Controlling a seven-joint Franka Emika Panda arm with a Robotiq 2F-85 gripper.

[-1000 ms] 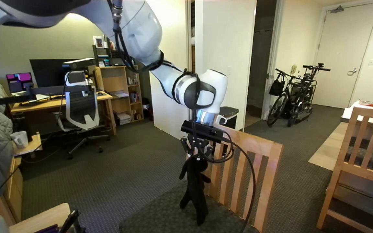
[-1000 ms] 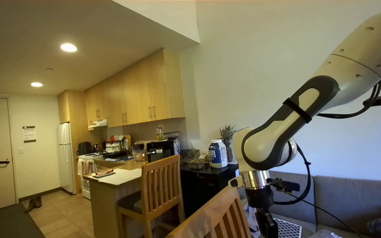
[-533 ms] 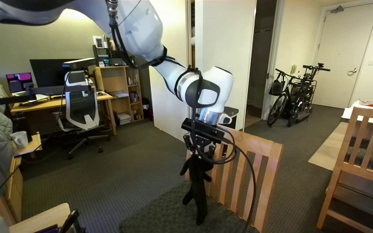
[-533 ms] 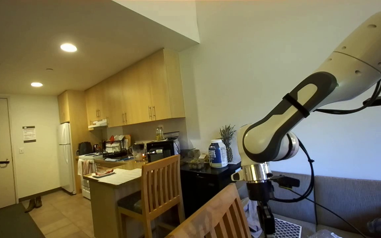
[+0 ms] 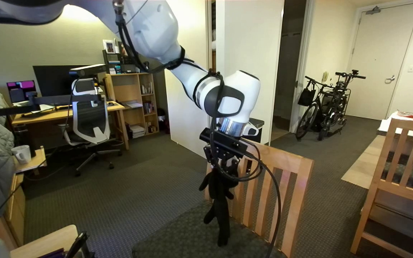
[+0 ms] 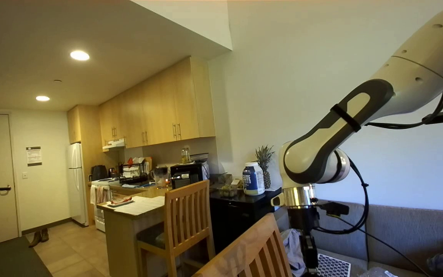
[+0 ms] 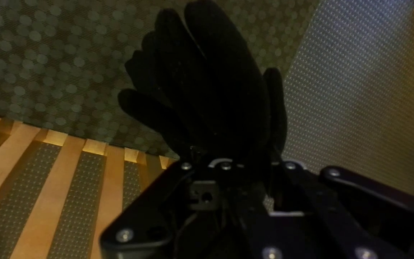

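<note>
One soft, matte-black, glove-shaped fabric bundle [image 5: 221, 209] hangs pinched in the tightly closed black metal gripper [image 5: 222, 172].
In an exterior view, its limp lobes dangle over a dark grey patterned chair seat [image 5: 177, 231]; in an exterior view, the gripper points down beside a slatted light-wood backrest [image 6: 248, 246]; in the wrist view, the bundle's rounded lobes fan out.

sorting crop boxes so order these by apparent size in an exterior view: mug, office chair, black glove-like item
Largest to smallest:
Office chair
Black glove-like item, though it hangs nearer the camera
Mug
</note>
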